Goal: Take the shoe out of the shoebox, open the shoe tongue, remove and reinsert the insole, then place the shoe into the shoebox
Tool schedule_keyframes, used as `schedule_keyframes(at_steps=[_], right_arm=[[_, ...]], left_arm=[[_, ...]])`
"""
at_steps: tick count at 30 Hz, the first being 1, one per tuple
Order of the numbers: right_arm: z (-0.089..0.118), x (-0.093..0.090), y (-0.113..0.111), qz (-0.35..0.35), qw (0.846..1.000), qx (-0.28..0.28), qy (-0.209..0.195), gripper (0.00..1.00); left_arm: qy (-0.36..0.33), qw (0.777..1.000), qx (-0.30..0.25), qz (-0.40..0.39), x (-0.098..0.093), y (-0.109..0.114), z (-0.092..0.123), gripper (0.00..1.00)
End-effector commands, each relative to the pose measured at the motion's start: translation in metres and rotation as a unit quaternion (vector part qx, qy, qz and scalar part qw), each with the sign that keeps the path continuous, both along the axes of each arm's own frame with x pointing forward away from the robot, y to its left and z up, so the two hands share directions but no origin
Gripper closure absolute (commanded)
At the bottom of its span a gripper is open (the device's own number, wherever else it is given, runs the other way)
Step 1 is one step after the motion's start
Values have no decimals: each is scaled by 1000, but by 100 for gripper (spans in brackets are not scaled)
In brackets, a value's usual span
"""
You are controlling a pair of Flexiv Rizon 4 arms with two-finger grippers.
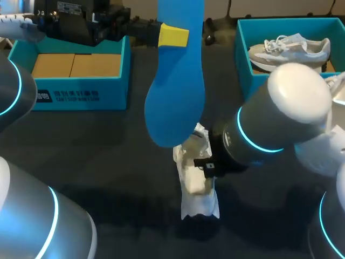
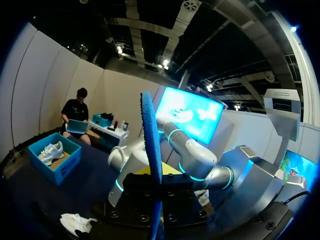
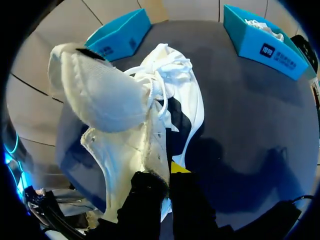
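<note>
My left gripper (image 1: 173, 35) is shut on a blue insole (image 1: 175, 91), which hangs heel-up above the middle of the table. In the left wrist view the insole (image 2: 151, 140) shows edge-on, rising from between the fingers of the left gripper (image 2: 156, 200). A white shoe (image 1: 197, 175) lies on the dark table under the insole's toe end. My right gripper (image 1: 207, 164) is shut on its collar. In the right wrist view the right gripper (image 3: 167, 172) pinches the rim of the shoe (image 3: 150, 120), whose tongue (image 3: 100, 90) is folded up and forward.
A teal shoebox (image 1: 242, 59) at the back right holds a second pale shoe (image 1: 291, 48). Another teal box (image 1: 81, 94) with a cardboard insert stands at the back left. My right arm (image 1: 280, 113) bulks over the right half of the table.
</note>
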State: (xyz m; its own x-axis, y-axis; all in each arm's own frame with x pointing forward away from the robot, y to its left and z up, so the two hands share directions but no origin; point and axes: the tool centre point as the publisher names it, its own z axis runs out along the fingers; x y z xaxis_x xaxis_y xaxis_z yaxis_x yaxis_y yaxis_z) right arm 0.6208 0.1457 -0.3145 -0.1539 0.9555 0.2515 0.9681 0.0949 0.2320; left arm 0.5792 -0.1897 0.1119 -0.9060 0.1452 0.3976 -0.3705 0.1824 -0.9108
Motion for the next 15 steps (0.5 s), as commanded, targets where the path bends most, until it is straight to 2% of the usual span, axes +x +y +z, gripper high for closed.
schedule_keyframes(at_steps=[1,15], right_arm=[[-22,6,4,7,1000,24,12,100],[-65,15,12,10,997,64,44,100]], left_arm=[[0,1000,1,-1,1,-1,0,100],[0,1000,1,-1,1,-1,0,100]])
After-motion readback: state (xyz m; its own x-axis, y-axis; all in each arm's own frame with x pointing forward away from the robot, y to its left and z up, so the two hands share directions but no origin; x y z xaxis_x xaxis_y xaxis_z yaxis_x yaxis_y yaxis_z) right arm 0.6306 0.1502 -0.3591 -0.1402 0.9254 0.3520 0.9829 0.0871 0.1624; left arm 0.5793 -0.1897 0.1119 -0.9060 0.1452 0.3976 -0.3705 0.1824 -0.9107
